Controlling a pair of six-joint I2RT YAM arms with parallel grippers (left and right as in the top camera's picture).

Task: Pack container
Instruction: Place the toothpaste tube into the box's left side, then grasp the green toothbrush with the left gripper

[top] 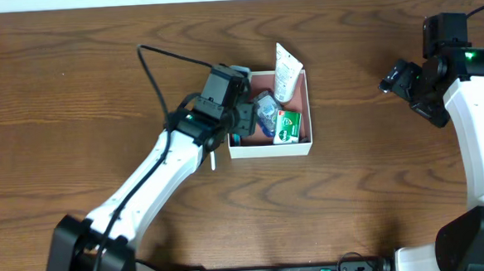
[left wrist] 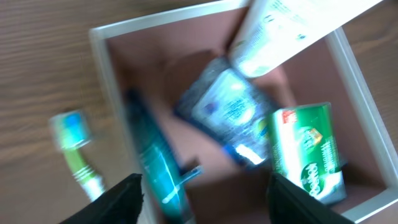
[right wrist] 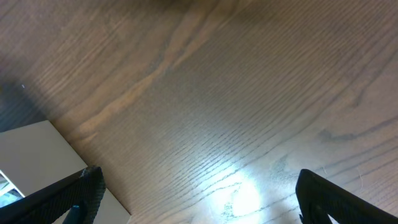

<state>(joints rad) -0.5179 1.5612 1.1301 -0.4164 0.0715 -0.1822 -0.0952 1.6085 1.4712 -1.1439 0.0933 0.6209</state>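
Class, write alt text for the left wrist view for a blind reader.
A white container holds a white tube, blue packet, green box and teal item; the open left gripper hovers above. A green item lies outside it.

Overhead: even, fairly bright, sharp, only soft shadows. Left wrist cam: heavy motion blur, shallow white pink-lined cardboard box [left wrist: 161, 18] & contents smeared, labels unreadable. Right wrist cam: sharp focus, white glare patch on brown wood-grain table [right wrist: 242, 194], bottom centre.

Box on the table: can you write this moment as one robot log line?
left gripper: open over container | right gripper: open, empty | in container: white tube, green box, blue packet | toothbrush: outside, on table
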